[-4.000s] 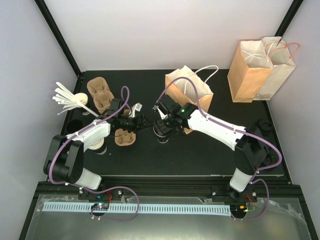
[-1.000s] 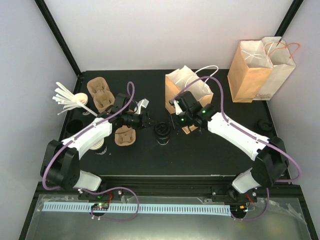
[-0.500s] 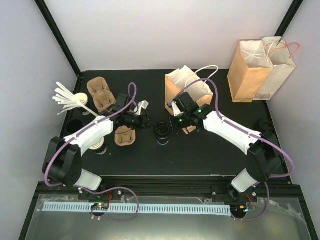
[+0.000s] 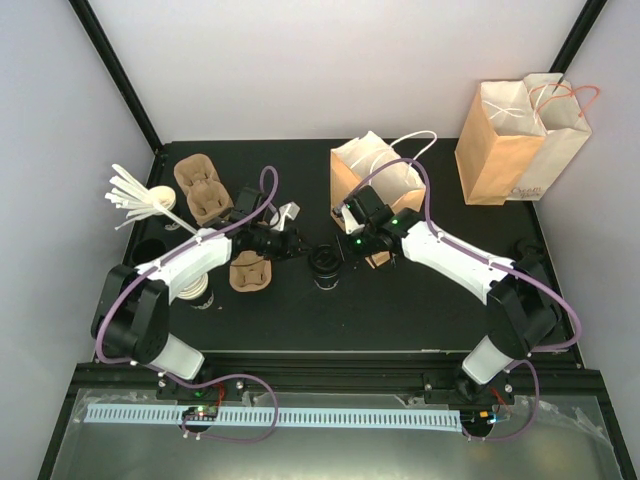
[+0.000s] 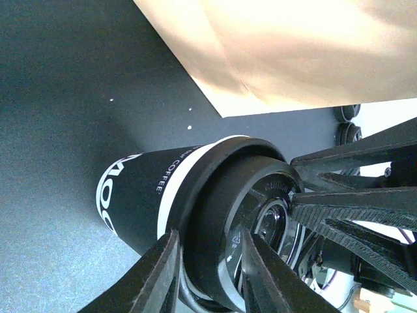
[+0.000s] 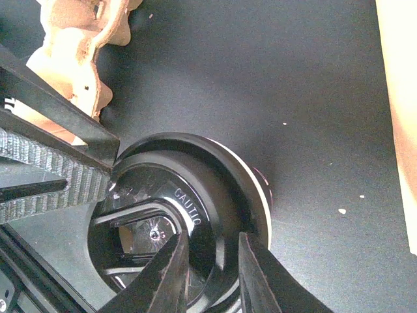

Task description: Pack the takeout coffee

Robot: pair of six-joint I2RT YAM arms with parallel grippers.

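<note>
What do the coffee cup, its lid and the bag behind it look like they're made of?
Coffee cup: probably paper, matte black with white print. Lid: glossy black plastic, with embossed lettering and shiny highlights. Bag: tan kraft paper, matte and creased.

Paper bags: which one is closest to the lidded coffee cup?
The open bag with white handles, beside the coffee cup; the other two stand in the far right corner.

Left arm and right arm stretched inward, left fingers and right fingers slightly parted
</note>
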